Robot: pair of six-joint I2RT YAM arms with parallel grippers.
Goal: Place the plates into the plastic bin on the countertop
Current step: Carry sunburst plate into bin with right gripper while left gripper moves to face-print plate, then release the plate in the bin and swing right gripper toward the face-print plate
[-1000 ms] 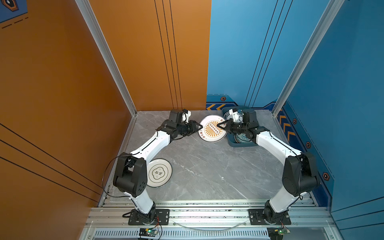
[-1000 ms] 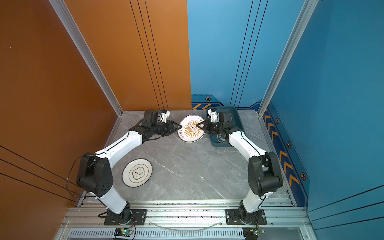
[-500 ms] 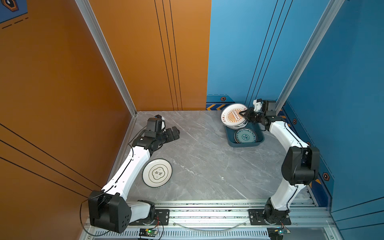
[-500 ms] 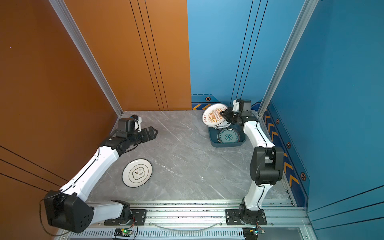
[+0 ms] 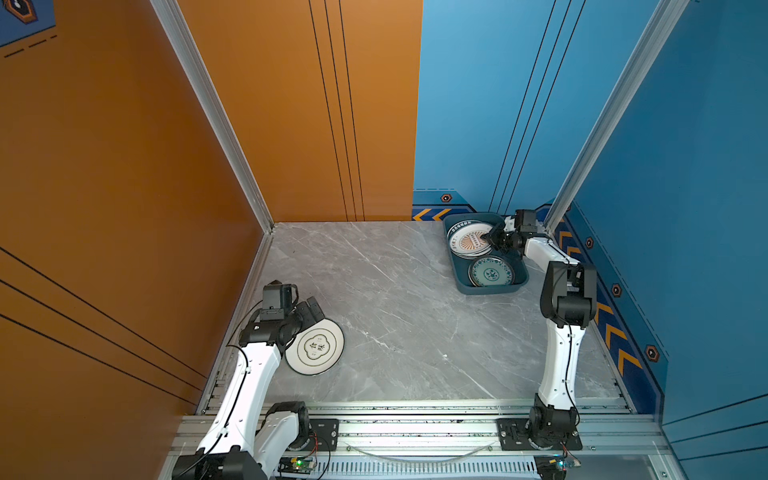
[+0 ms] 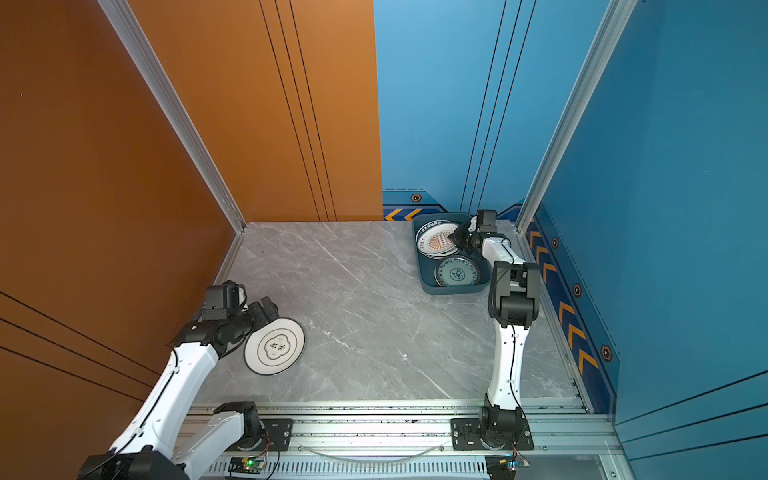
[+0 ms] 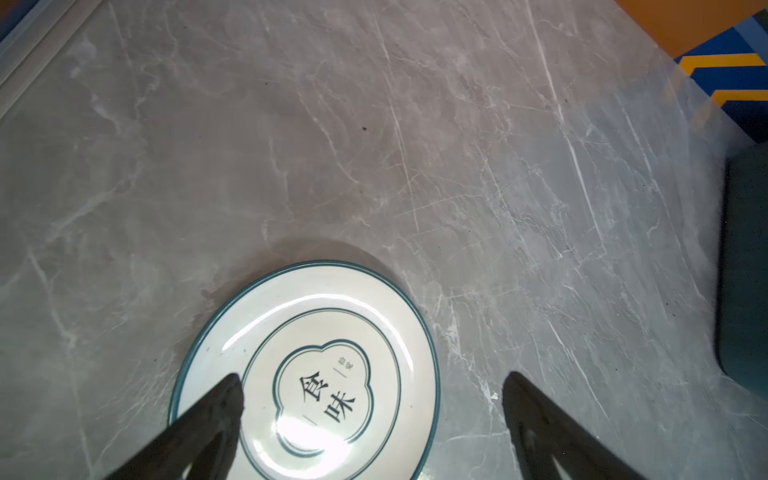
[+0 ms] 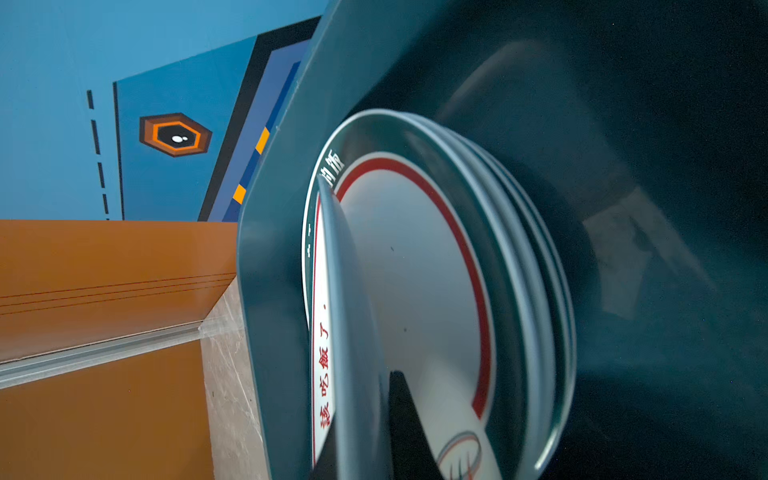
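Note:
A white plate with an orange sunburst (image 5: pixel 469 241) (image 6: pixel 436 241) is in my right gripper (image 5: pixel 490 239) (image 6: pixel 456 238), which is shut on its rim. The plate tilts over a stack of plates (image 8: pixel 415 270) in the far half of the dark teal plastic bin (image 5: pixel 457 270) (image 6: pixel 424 270). The right wrist view shows it edge-on (image 8: pixel 349 311) between the jaws (image 8: pixel 365 436). A teal patterned plate (image 5: pixel 491 272) (image 6: pixel 457 274) lies in the bin's near half. A white green-rimmed plate (image 5: pixel 316 347) (image 6: pixel 275 346) (image 7: pixel 332 316) lies front left on the countertop (image 5: pixel 395 311). My left gripper (image 5: pixel 311 311) (image 6: pixel 266 309) (image 7: pixel 374 377) hangs open over its edge.
The bin stands in the back right corner against the blue wall (image 5: pixel 519 124). The orange wall (image 5: pixel 124 187) and an aluminium rail (image 5: pixel 249 282) run close by the left arm. Another rail (image 5: pixel 415 405) borders the countertop's front edge.
The left gripper let go of the sunburst plate, opened, and drew back to the front-left plate. The right gripper carried the sunburst plate from the middle to the bin and lowered it.

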